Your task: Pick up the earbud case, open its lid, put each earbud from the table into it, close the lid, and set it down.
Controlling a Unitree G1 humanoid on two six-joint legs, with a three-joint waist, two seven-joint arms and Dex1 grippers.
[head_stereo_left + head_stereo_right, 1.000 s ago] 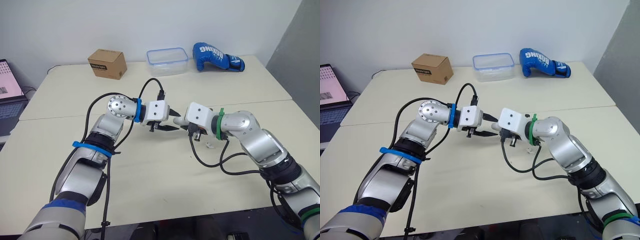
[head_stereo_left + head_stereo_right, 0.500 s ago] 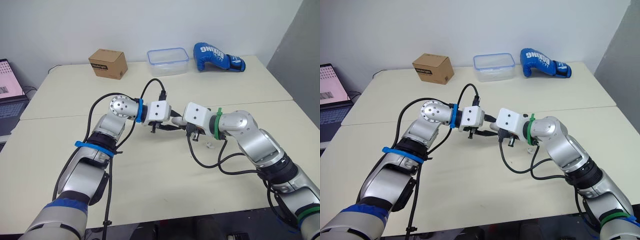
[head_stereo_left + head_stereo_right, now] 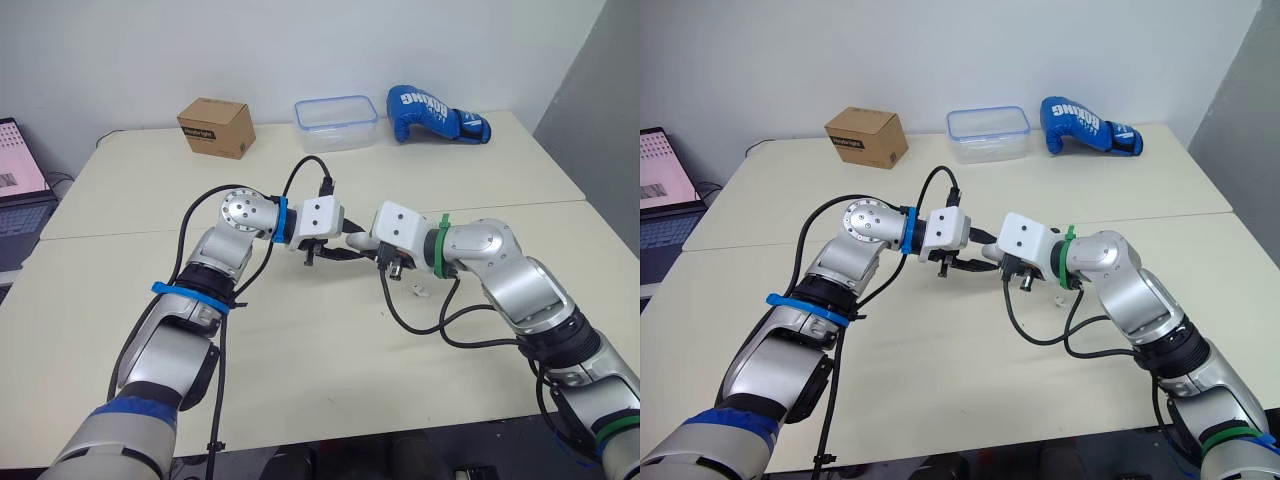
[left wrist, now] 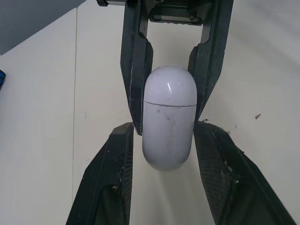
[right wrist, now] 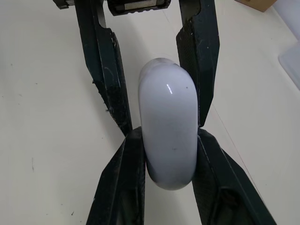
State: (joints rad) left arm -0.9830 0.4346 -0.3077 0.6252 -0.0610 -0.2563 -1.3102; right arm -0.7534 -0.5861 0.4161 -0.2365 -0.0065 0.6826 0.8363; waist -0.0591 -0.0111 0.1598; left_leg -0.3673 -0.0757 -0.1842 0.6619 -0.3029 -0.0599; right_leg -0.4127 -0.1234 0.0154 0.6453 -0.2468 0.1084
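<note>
Along the far side of the pale table [image 3: 300, 380] stand, from left to right, a laptop [image 3: 15, 180] just off the edge, a cardboard box [image 3: 215, 127], a clear plastic container [image 3: 335, 123] and a blue boxing glove [image 3: 435, 113], all well apart from the work.

Nearer, above the middle of the table, the two arms meet. The left hand [image 4: 165, 127] is open. Its fingers [image 4: 117, 178] stand on both sides of the bottom end of the earbud case [image 5: 166, 103], very near but, as far as I can judge, not pressing it; on one side a thin gap is visible. The case is white and held in the air between the two hands. Its lid [image 4: 169, 84] is closed. The right hand [image 5: 168, 133] is clamped on the case, and its fingers [image 5: 119, 187] lie along the sides, across the seam. Below the right forearm a small white thing lies on the table, probably one earbud [image 3: 418, 292].

The step in hand seems to be passing the case, so that the lid can be opened. To do it well, the left hand should close on the body only, below the seam, and be firm before the right hand lets go. The case is smooth and rounded, so it may slip if the pads press near the curved end.
</note>
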